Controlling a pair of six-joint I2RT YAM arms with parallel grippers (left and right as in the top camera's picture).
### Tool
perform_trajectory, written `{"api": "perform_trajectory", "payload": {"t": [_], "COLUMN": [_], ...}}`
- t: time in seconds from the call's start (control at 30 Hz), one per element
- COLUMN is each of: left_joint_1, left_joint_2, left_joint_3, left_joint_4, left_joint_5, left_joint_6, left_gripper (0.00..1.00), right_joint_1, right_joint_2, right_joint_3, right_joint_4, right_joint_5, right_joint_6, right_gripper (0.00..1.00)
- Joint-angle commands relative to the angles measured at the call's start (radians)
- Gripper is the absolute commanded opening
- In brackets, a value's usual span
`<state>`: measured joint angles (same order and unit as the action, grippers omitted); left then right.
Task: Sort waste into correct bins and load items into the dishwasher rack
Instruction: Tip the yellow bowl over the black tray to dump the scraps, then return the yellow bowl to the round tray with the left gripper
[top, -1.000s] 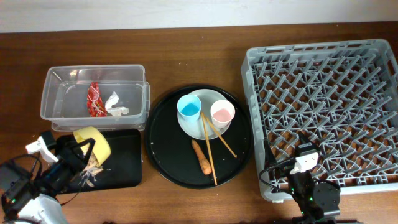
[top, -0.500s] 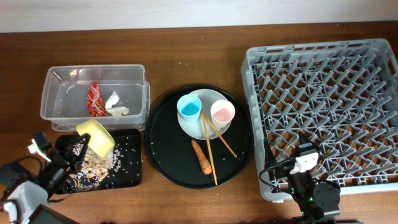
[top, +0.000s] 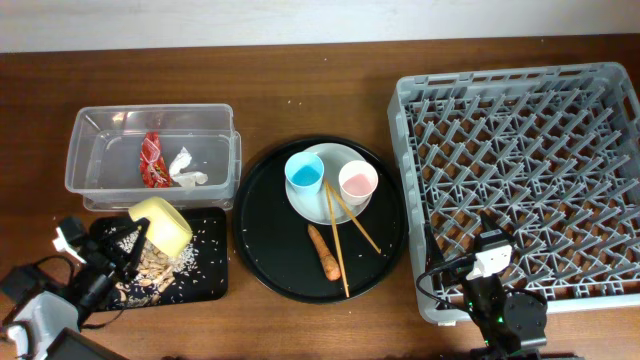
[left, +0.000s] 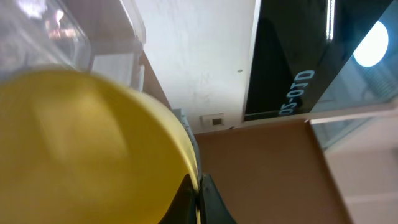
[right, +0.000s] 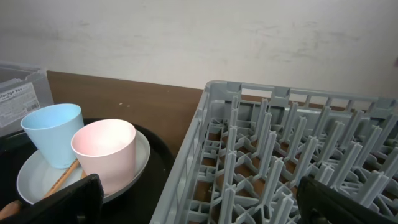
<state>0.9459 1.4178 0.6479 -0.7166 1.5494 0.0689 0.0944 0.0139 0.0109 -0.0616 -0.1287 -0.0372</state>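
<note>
Overhead shot: yellow bowl (top: 162, 224) tipped over the small black tray (top: 207, 281), left gripper (top: 130, 240) clamped on its rim.
Beige food scraps (top: 152, 262) and rice grains lay scattered on that tray. Right gripper (right: 199, 208) sat far right of the tray at the rack (top: 520, 170), fingers spread wide, holding nothing.

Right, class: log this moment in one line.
left hand: shut on yellow bowl over black tray | scraps: on tray | right hand: open
</note>
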Motion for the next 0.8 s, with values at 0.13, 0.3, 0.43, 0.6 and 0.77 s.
{"api": "perform_trajectory", "payload": {"t": [0.13,0.3,0.43,0.6,0.77], "left_joint_1": [-0.034,-0.034,-0.087,-0.374,-0.844], "left_joint_2": [-0.031,-0.053,-0.229,-0.513,-0.588], "left_joint_3": [0.002,0.002,0.046,0.175,0.193], "left_joint_4": [0.008,0.020,0.020,0.022,0.035], "left_joint_5": [0.025,0.025,-0.025,-0.535,-1.026], "left_joint_6": [0.043,-0.011,-0.072,-0.346,-0.483], "left_gripper": [0.00,0.00,0.00,0.00,0.00], "right_joint_1": [0.003,0.003,0.003,0.003,0.003], "right_joint_2": [-0.006,-0.006,-0.006,-0.006,-0.006], "right_joint_3": [-0.005,-0.005,-0.005,-0.005,-0.005], "right_joint_4": [-0.006,-0.006,-0.006,-0.006,-0.006], "right_joint_5": [0.005,0.006,0.005,0.005,0.005], "right_joint_6": [0.002,0.001,0.002,0.002,0.002], "right_gripper": [0.98,0.98,0.98,0.98,0.98]}}
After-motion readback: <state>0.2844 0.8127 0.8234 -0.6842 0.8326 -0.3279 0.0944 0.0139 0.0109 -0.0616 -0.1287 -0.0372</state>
